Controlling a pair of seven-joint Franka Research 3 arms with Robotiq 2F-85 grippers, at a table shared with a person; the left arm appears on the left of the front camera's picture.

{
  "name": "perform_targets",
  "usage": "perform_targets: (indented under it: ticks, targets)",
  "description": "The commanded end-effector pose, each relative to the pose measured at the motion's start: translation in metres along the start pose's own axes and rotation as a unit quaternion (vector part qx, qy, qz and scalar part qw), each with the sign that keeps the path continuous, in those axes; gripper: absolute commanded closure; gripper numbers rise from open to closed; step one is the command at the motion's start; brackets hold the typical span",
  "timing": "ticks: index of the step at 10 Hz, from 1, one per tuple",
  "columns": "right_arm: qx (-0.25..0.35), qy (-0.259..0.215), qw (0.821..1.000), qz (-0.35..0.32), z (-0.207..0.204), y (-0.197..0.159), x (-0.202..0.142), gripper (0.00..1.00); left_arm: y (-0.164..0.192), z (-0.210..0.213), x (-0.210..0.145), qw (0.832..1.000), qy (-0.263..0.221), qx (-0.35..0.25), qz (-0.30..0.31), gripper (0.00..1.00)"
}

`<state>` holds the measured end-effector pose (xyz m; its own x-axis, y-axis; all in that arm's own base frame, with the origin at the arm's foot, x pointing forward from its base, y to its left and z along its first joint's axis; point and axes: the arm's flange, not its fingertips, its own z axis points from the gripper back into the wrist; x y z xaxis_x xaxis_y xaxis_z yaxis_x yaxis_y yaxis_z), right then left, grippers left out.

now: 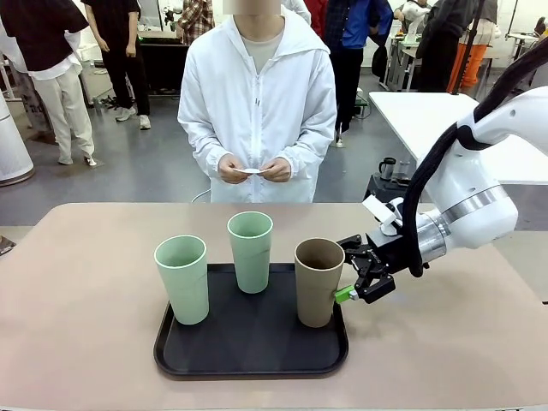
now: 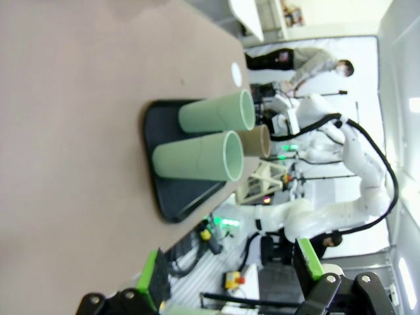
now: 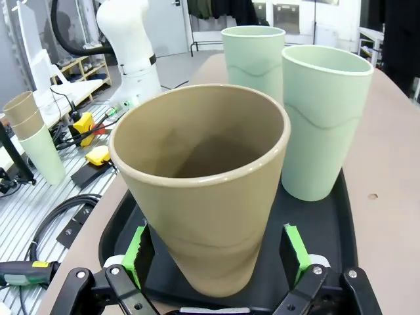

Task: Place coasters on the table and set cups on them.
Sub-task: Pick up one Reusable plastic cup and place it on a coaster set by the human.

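Up close, the right gripper (image 1: 347,272) has its jaws spread as wide as they go. One green pad (image 3: 139,251) sits on either side of the brown cup (image 3: 203,190), low on its wall. A thin gap shows beside one pad, so the cup is straddled, not clamped. It stands upright on the black tray (image 3: 331,216). Just beyond it along the fingers stand the two pale green cups (image 3: 325,125), also upright on the tray. Farther out from the gripper, across the table (image 1: 86,257), the person's hands (image 1: 231,169) hold a small white object (image 1: 251,171) at waist height. The left gripper (image 2: 230,272) is likewise wide open with nothing between its fingers. The tray and all three cups are well ahead of it.
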<state>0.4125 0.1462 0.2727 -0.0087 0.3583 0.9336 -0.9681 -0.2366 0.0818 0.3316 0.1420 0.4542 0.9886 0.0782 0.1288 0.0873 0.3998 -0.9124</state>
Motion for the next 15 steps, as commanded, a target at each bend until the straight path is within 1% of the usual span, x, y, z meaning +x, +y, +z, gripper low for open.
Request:
perform_targets:
  ticks: [1, 7, 8, 9, 10, 11, 12, 13, 14, 15]
  targets:
    - [0.001, 0.004, 1.000, -0.001, -0.013, -0.011, -0.002, 0.00, -0.001, 0.000, 0.000, 1.000, -0.003, -0.006, -0.003, 0.00]
    - [0.023, -0.009, 1.000, 0.008, -0.034, -0.024, -0.001, 0.00, -0.001, 0.000, 0.000, 1.000, -0.003, -0.006, -0.003, 0.00]
    - [0.031, -0.014, 0.999, 0.014, -0.033, -0.024, -0.002, 0.30, -0.001, 0.000, 0.000, 1.000, -0.003, -0.006, -0.003, 0.00]
    - [0.032, -0.012, 0.999, 0.011, -0.033, -0.024, -0.003, 0.58, -0.001, 0.000, 0.000, 1.000, -0.003, -0.006, -0.003, 0.00]
    - [0.032, -0.012, 0.999, 0.009, -0.032, -0.024, -0.004, 0.89, -0.001, 0.000, 0.000, 1.000, -0.003, -0.006, -0.003, 0.00]
    - [0.031, -0.010, 0.999, 0.009, -0.030, -0.024, -0.003, 1.00, -0.001, 0.000, 0.000, 1.000, -0.003, -0.006, -0.003, 0.00]
    - [0.029, -0.011, 0.999, 0.008, -0.030, -0.023, -0.003, 0.75, -0.001, 0.000, 0.000, 1.000, -0.003, -0.006, -0.003, 0.00]
    - [0.023, -0.012, 1.000, 0.007, -0.028, -0.022, -0.001, 1.00, -0.001, 0.000, 0.000, 1.000, -0.003, -0.006, -0.003, 0.00]
    - [0.014, -0.014, 1.000, -0.007, -0.024, -0.017, 0.005, 1.00, -0.001, 0.000, 0.000, 1.000, -0.003, -0.006, -0.003, 0.00]
    - [0.005, -0.028, 1.000, 0.001, -0.014, -0.002, 0.024, 1.00, -0.001, 0.000, 0.000, 1.000, -0.003, -0.006, -0.003, 0.00]
